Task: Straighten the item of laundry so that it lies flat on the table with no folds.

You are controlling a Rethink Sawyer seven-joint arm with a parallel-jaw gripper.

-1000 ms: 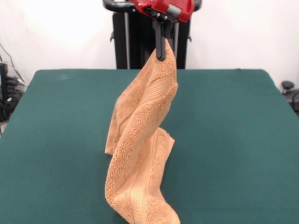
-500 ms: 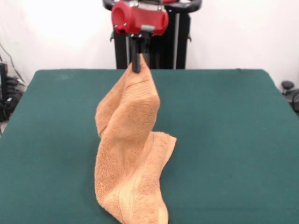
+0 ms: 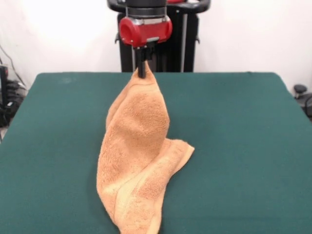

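Observation:
The orange-tan terry towel point(image 3: 136, 151) hangs in a folded drape from my gripper point(image 3: 142, 73), which is shut on its top corner above the middle of the green table point(image 3: 243, 146). The towel's lower part rests bunched on the table toward the front edge, with a flap spread out to the right. The red wrist sits just above the pinched corner. No tag shows.
The black pedestal point(image 3: 161, 44) stands behind the table's far edge. Dark equipment sits off the table at the left edge point(image 3: 7, 92) and right edge point(image 3: 302, 95).
The gripper has moved left with the towel and has come a little lower. The towel has swung left and more of it has settled on the table.

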